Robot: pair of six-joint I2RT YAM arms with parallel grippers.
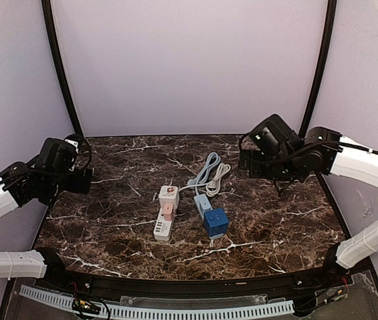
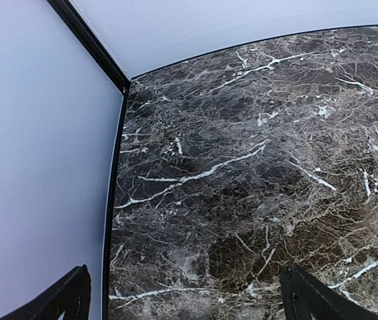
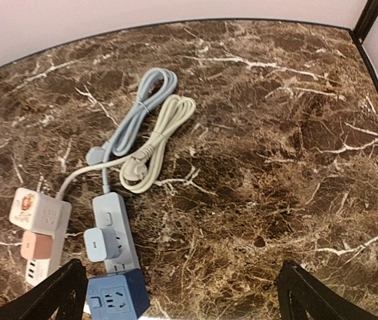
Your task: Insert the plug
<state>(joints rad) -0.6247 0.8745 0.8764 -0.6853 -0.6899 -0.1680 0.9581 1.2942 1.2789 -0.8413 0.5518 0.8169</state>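
lying loose, a white plug (image 3: 131,175) ends a bundled beige cord (image 3: 167,128).

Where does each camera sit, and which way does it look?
Top: above and behind, looking down at the table; left arm and right arm show.
Left wrist: on the left arm, facing bare marble; the left fingers show.
Right wrist: on the right arm, facing the power strips; the right fingers show.
Top and right wrist share the power strips.
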